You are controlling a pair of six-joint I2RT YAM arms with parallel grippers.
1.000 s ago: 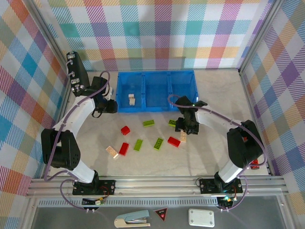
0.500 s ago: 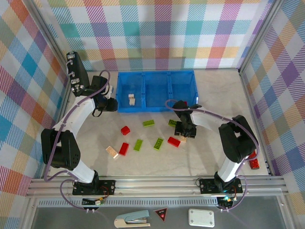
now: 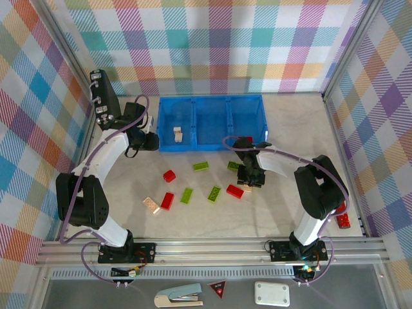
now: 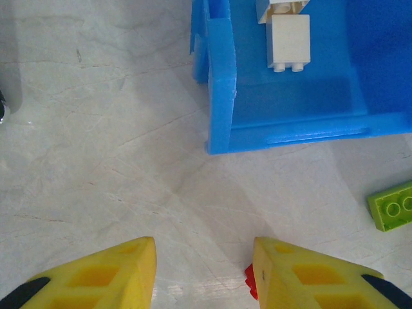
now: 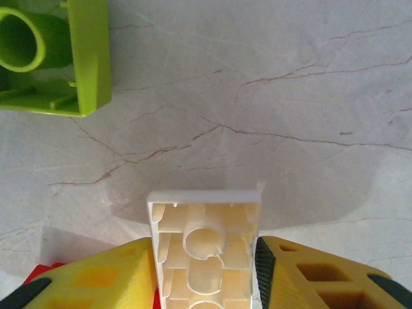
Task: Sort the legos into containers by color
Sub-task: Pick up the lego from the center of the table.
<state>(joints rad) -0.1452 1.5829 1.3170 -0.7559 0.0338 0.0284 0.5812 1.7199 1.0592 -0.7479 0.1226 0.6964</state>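
Since the right claw [image 5: 206, 273] is clamped on a cream lego [image 5: 203, 222] right of the table's middle, the next move is likely a lift toward the far-edge tray's [image 3: 212, 147] left container [image 3: 167, 119], holding cream bricks [image 3: 178, 134].

Blue three-bay tray [image 3: 212, 125] at 12 o'clock; two cream bricks [image 3: 177, 133] in its 9 o'clock bay. Loose at tray's 6 o'clock: four green bricks [image 3: 200, 166], three red bricks [image 3: 169, 176], lone cream brick [image 3: 151, 205]. Held cream brick [image 5: 205, 222], hollow side showing, pinched in right gripper [image 5: 205, 257].
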